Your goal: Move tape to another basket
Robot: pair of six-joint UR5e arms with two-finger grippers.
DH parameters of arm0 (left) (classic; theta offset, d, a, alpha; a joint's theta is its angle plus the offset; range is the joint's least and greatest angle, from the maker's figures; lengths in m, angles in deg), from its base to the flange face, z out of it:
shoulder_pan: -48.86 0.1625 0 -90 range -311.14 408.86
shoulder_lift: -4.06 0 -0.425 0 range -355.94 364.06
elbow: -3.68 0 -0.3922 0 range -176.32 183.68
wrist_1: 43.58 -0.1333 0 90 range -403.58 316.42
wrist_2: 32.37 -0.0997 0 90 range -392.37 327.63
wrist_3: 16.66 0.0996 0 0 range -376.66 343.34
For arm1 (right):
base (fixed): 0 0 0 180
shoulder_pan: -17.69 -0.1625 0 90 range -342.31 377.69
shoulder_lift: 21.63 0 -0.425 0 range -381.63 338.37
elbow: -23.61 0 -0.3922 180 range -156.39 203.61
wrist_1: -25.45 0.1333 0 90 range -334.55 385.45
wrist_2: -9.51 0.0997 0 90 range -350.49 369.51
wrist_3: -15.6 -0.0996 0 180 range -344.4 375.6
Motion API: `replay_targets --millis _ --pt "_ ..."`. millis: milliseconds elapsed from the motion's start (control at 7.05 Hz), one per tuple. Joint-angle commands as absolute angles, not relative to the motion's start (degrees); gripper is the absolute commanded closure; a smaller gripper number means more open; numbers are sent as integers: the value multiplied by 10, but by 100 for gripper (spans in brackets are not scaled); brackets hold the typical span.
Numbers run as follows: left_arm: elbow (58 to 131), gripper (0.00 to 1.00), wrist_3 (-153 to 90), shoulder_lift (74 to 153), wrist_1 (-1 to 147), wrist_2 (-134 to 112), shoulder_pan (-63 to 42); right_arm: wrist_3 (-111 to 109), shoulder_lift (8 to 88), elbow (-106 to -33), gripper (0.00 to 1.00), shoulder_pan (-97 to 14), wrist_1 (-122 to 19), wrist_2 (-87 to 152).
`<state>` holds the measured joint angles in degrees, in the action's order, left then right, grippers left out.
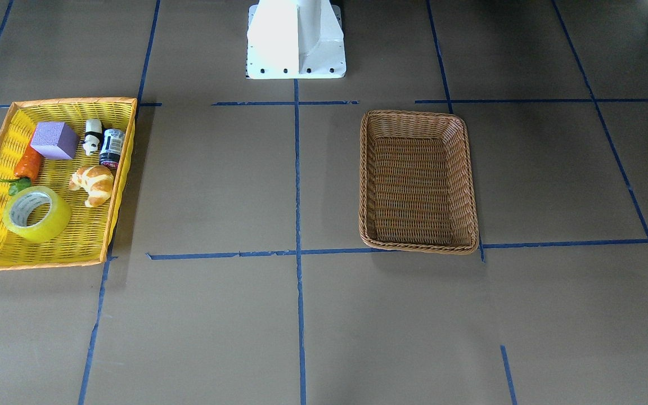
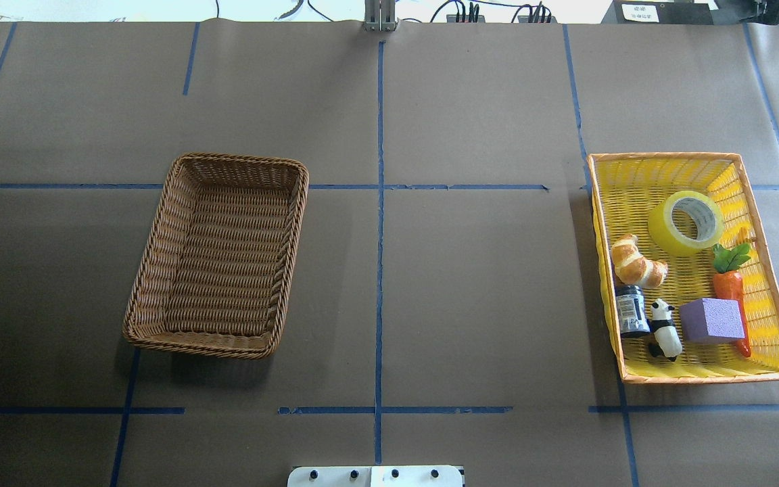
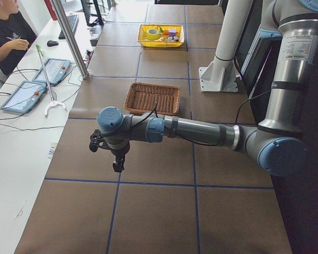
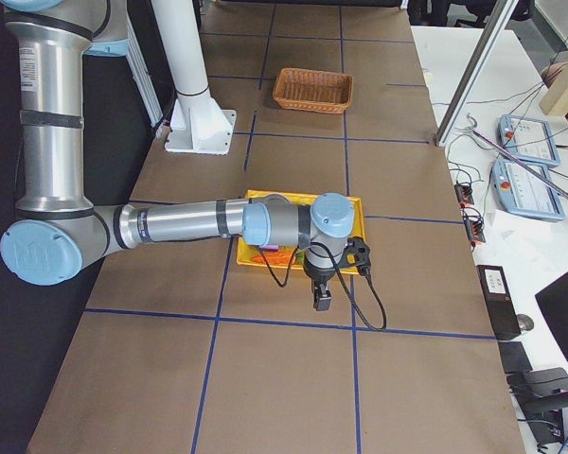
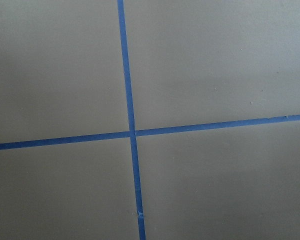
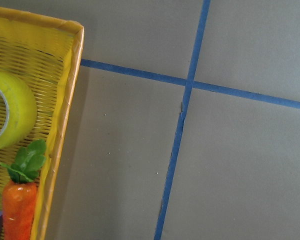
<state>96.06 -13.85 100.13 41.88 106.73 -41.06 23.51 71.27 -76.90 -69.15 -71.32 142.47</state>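
The tape (image 2: 686,223), a yellow-green roll with a white-grey core, lies in the yellow tray (image 2: 700,157) at the table's right end. It also shows in the front view (image 1: 37,214) and at the left edge of the right wrist view (image 6: 12,115). The brown wicker basket (image 2: 241,159) stands empty on the left half, also seen in the front view (image 1: 414,114). My left gripper (image 3: 118,166) hangs over bare table beyond the wicker basket. My right gripper (image 4: 321,301) hangs just outside the yellow tray. I cannot tell whether either is open or shut.
The yellow tray also holds a croissant (image 2: 636,262), a dark jar (image 2: 630,310), a panda figure (image 2: 664,329), a purple block (image 2: 712,320) and a carrot (image 2: 731,284). Blue tape lines cross the brown table. The white robot base (image 1: 296,39) stands at the table's edge.
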Motion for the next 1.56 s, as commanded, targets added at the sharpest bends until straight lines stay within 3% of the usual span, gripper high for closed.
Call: replay_targets --millis 0,1418 --pt "955 0 -138 1001 419 1067 -409 235 713 -769 0 -691 -713 1425" --pt "981 0 -136 996 421 1067 -408 238 711 -773 0 -683 -711 1466"
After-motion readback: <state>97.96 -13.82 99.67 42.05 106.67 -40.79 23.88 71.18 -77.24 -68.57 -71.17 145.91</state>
